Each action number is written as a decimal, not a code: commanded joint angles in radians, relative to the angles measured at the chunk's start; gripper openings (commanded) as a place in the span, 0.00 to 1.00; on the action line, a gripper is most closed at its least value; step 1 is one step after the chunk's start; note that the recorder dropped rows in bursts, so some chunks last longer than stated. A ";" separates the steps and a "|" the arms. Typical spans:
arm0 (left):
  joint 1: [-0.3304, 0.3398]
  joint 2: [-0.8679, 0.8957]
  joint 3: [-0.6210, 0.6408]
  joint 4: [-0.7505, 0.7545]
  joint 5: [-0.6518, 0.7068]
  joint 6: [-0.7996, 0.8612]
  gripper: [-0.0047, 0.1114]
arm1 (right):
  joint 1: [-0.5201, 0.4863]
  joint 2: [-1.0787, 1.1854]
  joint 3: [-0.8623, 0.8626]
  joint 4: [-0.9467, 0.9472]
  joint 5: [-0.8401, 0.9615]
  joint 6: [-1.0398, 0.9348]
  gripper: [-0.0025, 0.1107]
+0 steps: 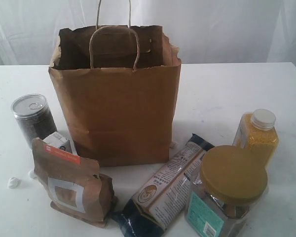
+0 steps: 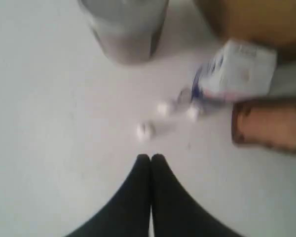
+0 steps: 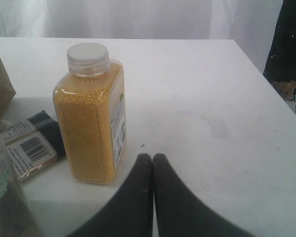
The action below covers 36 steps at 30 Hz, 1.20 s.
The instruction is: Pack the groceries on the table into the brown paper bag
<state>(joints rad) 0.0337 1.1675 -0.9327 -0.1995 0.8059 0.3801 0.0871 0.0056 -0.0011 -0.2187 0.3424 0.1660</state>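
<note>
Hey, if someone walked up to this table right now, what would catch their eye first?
The tall paper bag stands open in the middle of the table. Nearest the camera on the right sits the gold-lidded jar with the yellow bottle behind it; on the left, the brown pouch stands in front of the can.

No wording can be read. The long dark-blue packet (image 3: 30, 148) carries a barcode, digits illegible. The yellow white-capped bottle (image 3: 89, 121) has a white side label, its print too small.
</note>
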 commanded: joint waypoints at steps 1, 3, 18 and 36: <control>0.005 -0.007 -0.009 0.199 0.251 -0.097 0.04 | -0.008 -0.006 0.001 0.000 0.000 -0.003 0.02; 0.005 -0.016 -0.009 0.217 0.311 -0.097 0.04 | -0.008 -0.006 0.001 0.000 0.000 -0.003 0.02; 0.005 -0.011 -0.005 -0.015 0.242 0.055 0.36 | -0.008 -0.006 0.001 0.000 0.000 -0.003 0.02; -0.005 0.282 0.240 -0.217 -0.368 0.281 0.51 | -0.008 -0.006 0.001 0.000 0.000 -0.003 0.02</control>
<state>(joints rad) 0.0337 1.4277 -0.7205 -0.3770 0.4860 0.6252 0.0871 0.0056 -0.0011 -0.2187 0.3424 0.1660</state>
